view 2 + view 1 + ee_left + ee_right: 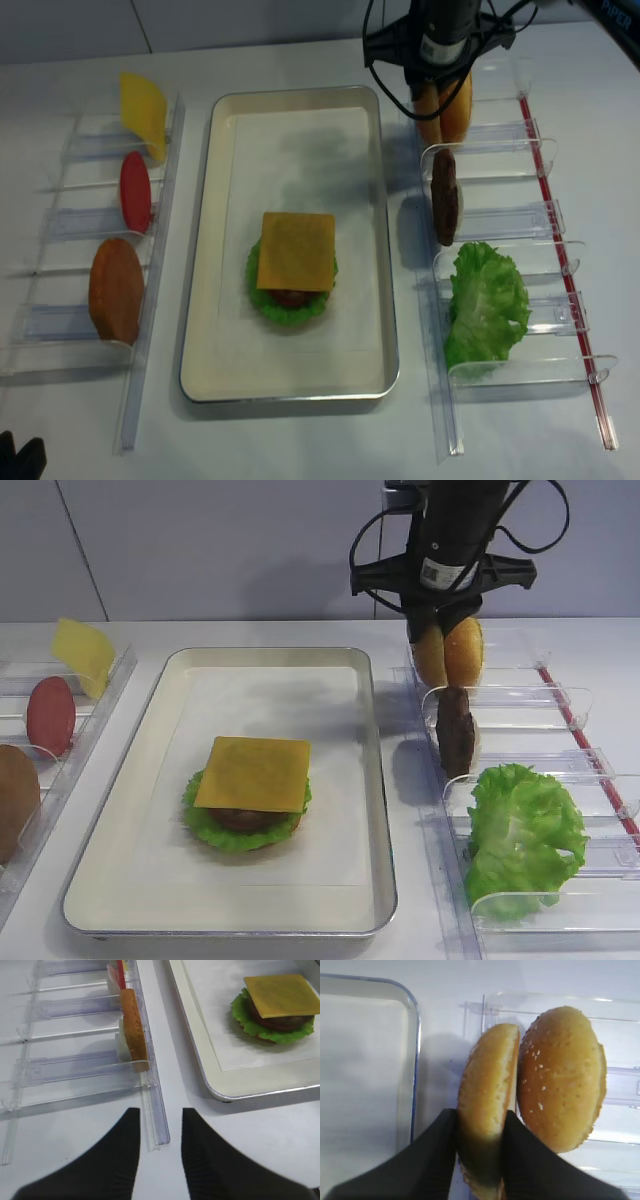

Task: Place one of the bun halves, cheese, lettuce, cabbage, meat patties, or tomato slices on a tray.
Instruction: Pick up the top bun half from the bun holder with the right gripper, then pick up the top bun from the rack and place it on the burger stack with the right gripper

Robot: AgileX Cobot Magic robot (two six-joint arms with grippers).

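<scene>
Patty under cheese slice [254, 772] mostly hidden; left pincer [20, 457] cut by frame edge.

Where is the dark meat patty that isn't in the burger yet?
In the overhead view the meat patty stands on edge in the clear bin right of the tray, between the buns behind it and the lettuce in front.

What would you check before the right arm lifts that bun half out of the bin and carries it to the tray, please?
1. Right gripper shut on the left bun half: ok.
2. Sesame bun free of the fingers: cannot tell, it leans against the held half.
3. Stack on the tray topped with cheese, ready for a bun: ok.
4. Path from the bin to the tray clear: ok.
5. Left gripper away from the tray: ok, half open, empty.
</scene>
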